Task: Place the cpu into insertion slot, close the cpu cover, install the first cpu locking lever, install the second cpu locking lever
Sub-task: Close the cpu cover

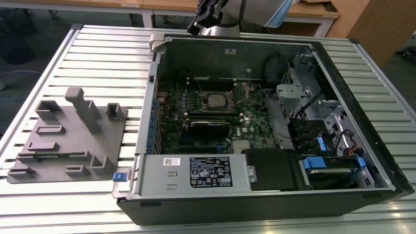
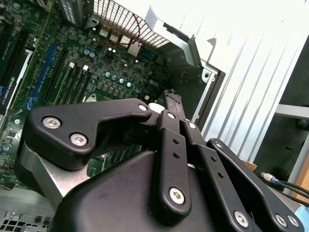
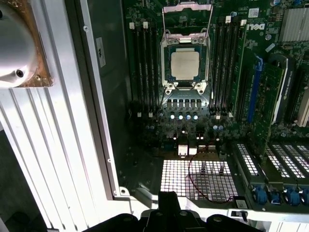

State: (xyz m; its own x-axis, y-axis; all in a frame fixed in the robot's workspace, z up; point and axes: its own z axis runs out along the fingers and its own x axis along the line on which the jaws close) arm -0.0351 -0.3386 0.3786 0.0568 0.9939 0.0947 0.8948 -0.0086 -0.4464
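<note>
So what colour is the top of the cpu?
The cpu has a dull silver-grey metal top. It shows best in the first wrist view.

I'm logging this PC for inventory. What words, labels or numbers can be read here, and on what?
Black label on the power supply: print too small to read.
Small white sticker beside it: too small to read.
White logo on the motherboard: a maker's mark, not quoted.
Wall sticker on the case wall: too small to read.
</note>
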